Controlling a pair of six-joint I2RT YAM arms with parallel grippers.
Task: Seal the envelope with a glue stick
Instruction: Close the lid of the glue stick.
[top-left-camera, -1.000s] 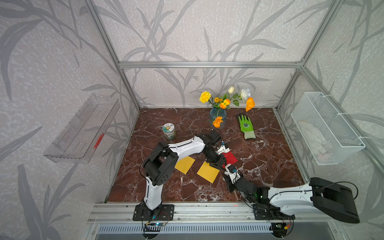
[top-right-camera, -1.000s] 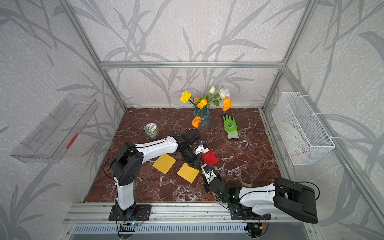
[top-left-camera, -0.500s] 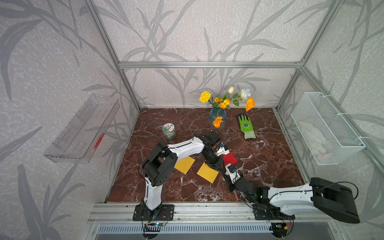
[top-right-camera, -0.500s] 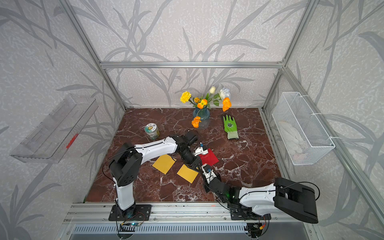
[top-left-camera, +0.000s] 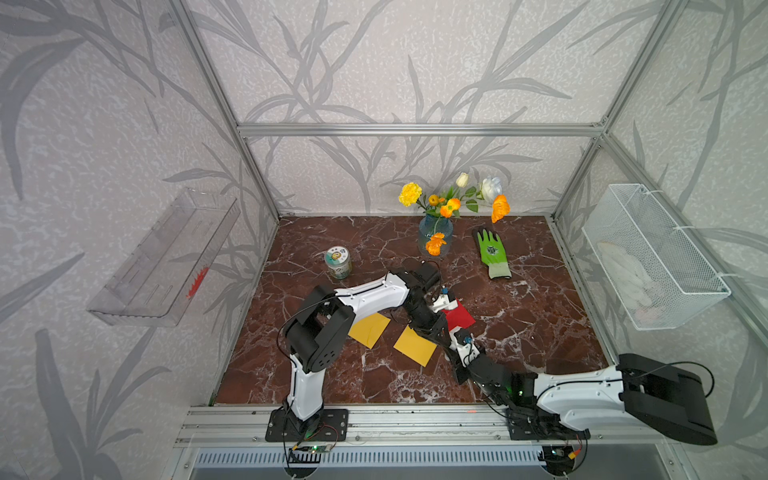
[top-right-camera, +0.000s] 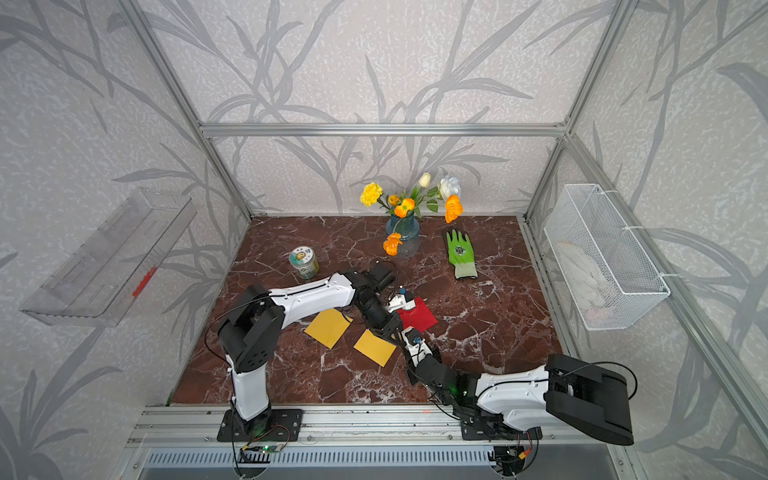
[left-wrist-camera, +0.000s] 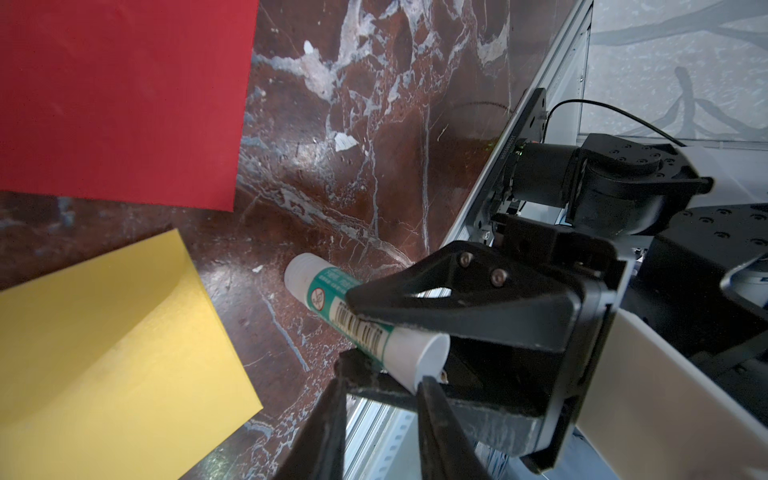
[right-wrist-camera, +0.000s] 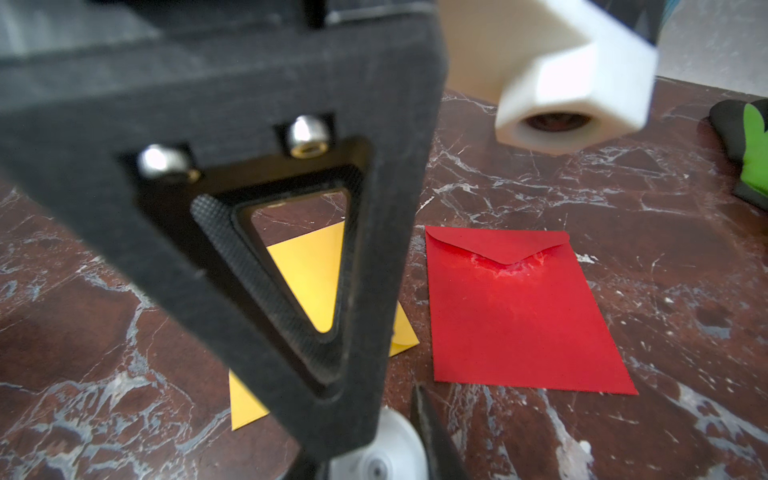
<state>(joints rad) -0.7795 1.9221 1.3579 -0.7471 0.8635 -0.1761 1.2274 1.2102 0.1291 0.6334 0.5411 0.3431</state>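
Cap end caught between two hands

The right hand (left-wrist-camera: 345, 328) was pinched on the glue stick (left-wrist-camera: 322, 291) across its green label, holding it low over the bench (top-left-camera: 519, 332), near the red envelope (right-wrist-camera: 519, 316). The left hand (left-wrist-camera: 382, 386) had its fingers (left-wrist-camera: 436, 424) a little apart at the stick's smooth white end (left-wrist-camera: 424, 353); whether they gripped it could not be told. A crooked pull there would likely twist the stick out of the right hand's hold, or send a loosened cap rolling across the bench. The envelope's flap (right-wrist-camera: 498, 245) lay down with a pale smear at its tip, so a dropped stick could mark the paper. Two yellow papers (top-left-camera: 369, 329) lay close by.

Further out, a blue vase (top-left-camera: 426, 230) held flowers (top-left-camera: 449, 203) and a lidded jar (top-left-camera: 338, 262) hid its contents. A wire basket (top-left-camera: 631, 199) on the wall held a pale bundle (top-left-camera: 631, 274), and a clear wall tray (top-left-camera: 158, 249) held one small red item (top-left-camera: 197, 282)
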